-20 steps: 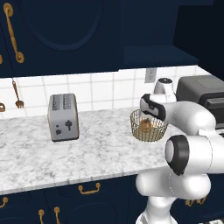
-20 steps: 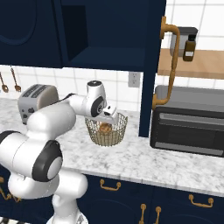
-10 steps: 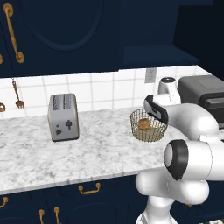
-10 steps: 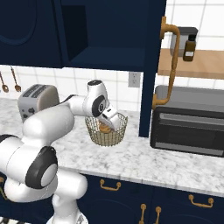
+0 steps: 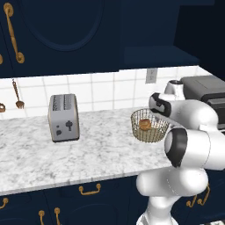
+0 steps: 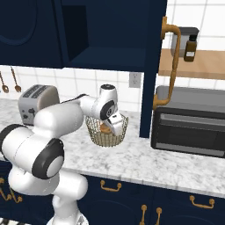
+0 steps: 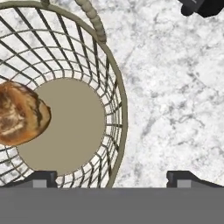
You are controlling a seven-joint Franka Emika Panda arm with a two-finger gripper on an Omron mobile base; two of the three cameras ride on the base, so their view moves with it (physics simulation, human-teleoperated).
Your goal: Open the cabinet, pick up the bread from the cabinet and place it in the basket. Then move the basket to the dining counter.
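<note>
The basket stands upright on the marble tabletop, between the toaster and the black oven. The bread lies inside it, resting on the flat bottom against one side of the mesh wall.

Right base view: the tool hangs at the basket's near rim, tilted downward, with the arm's wrist just above it. This view also shows the cabinet with a door swung open and a dark interior — the left base view shows that same opening less plainly, but gives an unobstructed look at the roll through the wire.

Hand view: the camera looks nearly straight down. The basket rim runs between the two dark fingertips; one tip sits over the inside of the basket, the other over bare marble outside it. The jaws stand wide apart and grip nothing — the rim is straddled, not pinched. One loop handle shows at the top of the rim. The bread sits at the left edge of this view, well apart from either fingertip.
</note>
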